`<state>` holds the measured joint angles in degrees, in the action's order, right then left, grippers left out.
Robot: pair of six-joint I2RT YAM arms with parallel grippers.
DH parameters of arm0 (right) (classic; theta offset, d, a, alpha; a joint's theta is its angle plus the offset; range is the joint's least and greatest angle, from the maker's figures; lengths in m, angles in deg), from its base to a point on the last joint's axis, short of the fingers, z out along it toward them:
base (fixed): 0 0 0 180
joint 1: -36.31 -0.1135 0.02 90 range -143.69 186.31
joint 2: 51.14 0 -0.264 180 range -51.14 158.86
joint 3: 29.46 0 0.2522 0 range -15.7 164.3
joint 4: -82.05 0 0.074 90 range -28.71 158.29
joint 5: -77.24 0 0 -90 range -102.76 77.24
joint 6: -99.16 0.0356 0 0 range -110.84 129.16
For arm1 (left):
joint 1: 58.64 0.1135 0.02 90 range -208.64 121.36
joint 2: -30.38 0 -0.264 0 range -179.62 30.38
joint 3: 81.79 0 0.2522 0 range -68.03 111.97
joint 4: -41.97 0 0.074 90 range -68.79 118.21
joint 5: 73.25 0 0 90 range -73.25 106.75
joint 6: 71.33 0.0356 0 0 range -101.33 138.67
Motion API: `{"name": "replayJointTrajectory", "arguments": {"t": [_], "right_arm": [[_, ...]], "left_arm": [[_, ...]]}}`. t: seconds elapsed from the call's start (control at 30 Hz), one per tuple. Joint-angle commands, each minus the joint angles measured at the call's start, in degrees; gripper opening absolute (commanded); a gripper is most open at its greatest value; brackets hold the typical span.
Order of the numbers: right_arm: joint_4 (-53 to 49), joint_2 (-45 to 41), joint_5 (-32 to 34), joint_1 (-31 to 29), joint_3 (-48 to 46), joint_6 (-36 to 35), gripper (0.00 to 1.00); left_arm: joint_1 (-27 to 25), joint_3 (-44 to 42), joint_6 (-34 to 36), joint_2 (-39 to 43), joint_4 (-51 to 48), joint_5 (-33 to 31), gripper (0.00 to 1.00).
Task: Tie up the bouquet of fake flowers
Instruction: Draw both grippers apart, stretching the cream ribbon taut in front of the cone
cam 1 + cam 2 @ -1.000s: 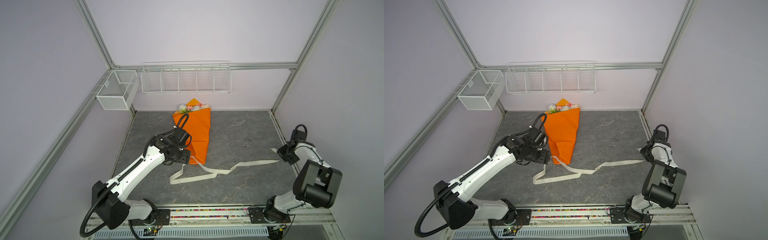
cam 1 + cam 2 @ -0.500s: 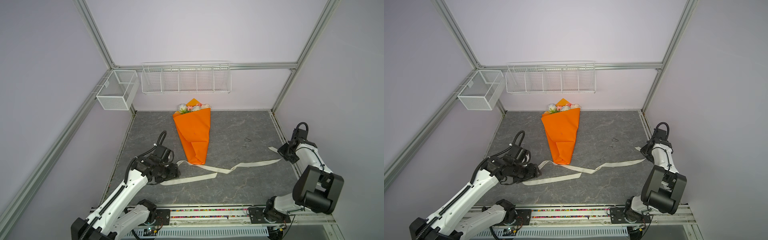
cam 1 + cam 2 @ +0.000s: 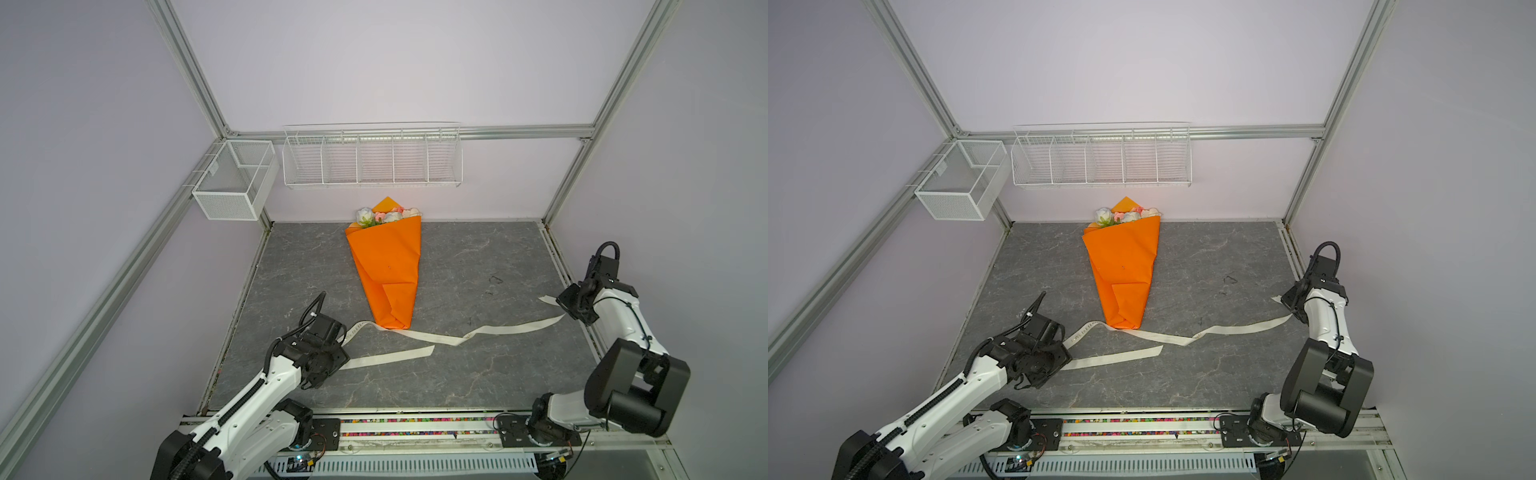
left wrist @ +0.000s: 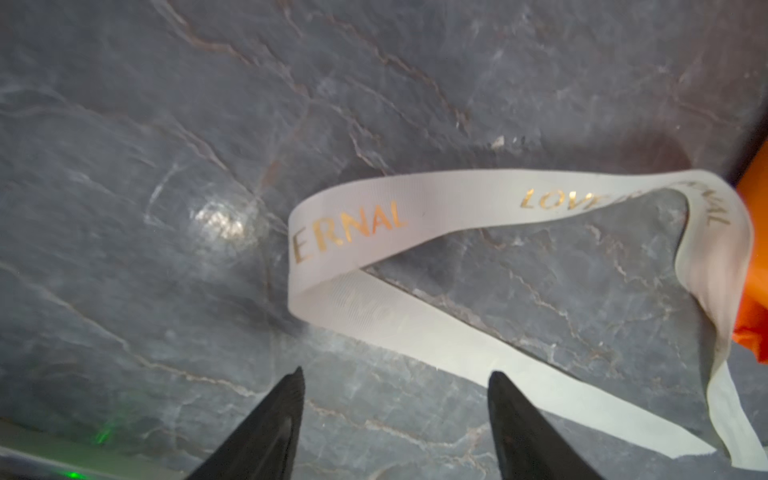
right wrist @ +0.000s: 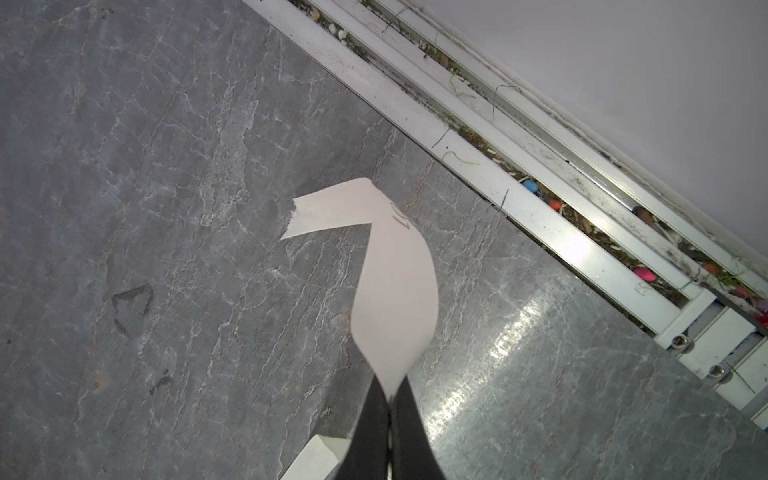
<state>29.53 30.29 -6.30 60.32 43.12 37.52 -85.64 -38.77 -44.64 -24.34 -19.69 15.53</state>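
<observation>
As the bouquet of fake flowers [image 3: 386,216] lay wrapped in an orange paper cone [image 3: 388,266] by the back wall [image 3: 490,199], the right gripper [image 5: 388,399] pinched an end of the cream printed ribbon [image 3: 498,330], likely anchoring it; the left gripper [image 4: 397,372] gaped empty.

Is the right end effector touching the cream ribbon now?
Touching. The right wrist view shows the cream ribbon pinched between the closed jaws of the right end effector, with its free end curling away above the table.
</observation>
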Motion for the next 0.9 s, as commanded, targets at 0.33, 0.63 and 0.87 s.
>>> {"name": "replayJointTrajectory", "arguments": {"t": [0.33,0.63,0.87], "right_arm": [[-1.93,-1.53,-0.65,-0.13,1.34,-1.20,0.06],[-2.19,-1.71,-1.01,-0.17,1.82,-1.11,0.06],[-2.37,-2.15,-1.01,-0.17,1.48,-1.19,0.06]], "left_arm": [[4.77,1.66,4.78,-6.94,-2.34,-8.49,0.48],[4.77,-0.24,4.06,-6.28,-2.31,-6.40,0.54],[4.88,0.01,5.36,-9.35,0.05,-7.14,0.51]]}}
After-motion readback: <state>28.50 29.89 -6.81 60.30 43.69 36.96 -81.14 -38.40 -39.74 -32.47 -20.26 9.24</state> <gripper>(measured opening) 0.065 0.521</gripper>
